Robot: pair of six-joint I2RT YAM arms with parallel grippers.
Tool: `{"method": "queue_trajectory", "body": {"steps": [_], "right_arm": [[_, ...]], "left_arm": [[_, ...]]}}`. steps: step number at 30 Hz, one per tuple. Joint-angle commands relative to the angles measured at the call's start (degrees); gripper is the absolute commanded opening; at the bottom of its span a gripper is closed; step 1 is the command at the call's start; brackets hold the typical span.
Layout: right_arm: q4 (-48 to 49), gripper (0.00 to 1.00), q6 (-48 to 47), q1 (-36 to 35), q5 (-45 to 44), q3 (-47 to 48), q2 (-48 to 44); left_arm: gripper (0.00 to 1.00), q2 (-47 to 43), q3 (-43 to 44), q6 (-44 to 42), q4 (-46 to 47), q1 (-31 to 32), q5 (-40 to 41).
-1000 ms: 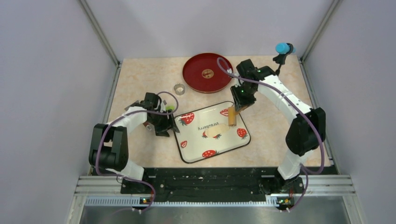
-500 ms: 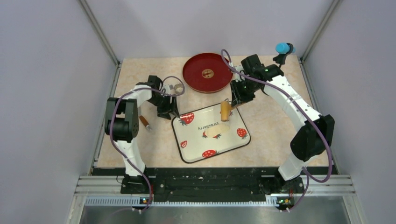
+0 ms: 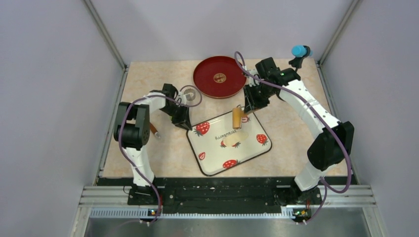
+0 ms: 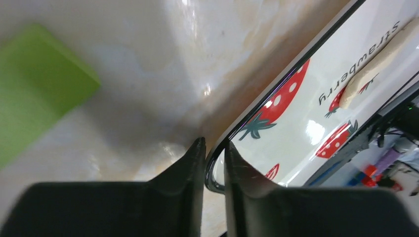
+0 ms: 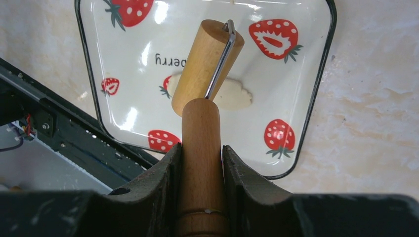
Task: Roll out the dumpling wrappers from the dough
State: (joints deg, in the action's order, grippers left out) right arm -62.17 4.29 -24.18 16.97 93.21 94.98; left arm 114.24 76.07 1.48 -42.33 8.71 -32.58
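Simultaneously, left tool (image 4: 213,148) clamps strawberry-printed white tray (image 3: 247,152) at its 10 o'clock corner; right tool (image 5: 201,150) grips tan wooden roller (image 5: 202,64) over cream dough (image 5: 234,96).

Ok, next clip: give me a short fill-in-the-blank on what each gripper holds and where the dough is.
1. The right gripper's jaws are shut on the wooden roller's ____.
2. The left gripper's jaws pinch the rim of the tray, which is printed with ____.
3. The flattened dough lies on the ____.
4. The round plate at the table's far side is ____.

Missing words: handle; strawberries; tray; red.
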Motion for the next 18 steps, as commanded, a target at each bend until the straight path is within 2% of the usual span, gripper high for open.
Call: {"method": "queue_trajectory", "body": {"steps": [1,3,12,18], "right_arm": [[1.94,0.0,0.8,0.62,1.09,1.88,-1.12],[1.96,0.0,0.94,0.63,0.93,1.6,-1.03],[3.37,0.0,4.29,1.78,-0.43,-2.36,-1.52],[6.74,0.0,5.61,5.56,4.28,-7.58,-3.25]], "left_arm": [[0.15,-4.47,-7.68,6.64,3.76,1.4,3.75],[0.0,-6.59,-10.44,10.48,5.27,1.4,4.3],[0.0,-18.12,-23.43,23.47,11.59,3.9,3.67],[0.0,-23.22,-30.44,32.56,15.09,6.84,3.54]]}}
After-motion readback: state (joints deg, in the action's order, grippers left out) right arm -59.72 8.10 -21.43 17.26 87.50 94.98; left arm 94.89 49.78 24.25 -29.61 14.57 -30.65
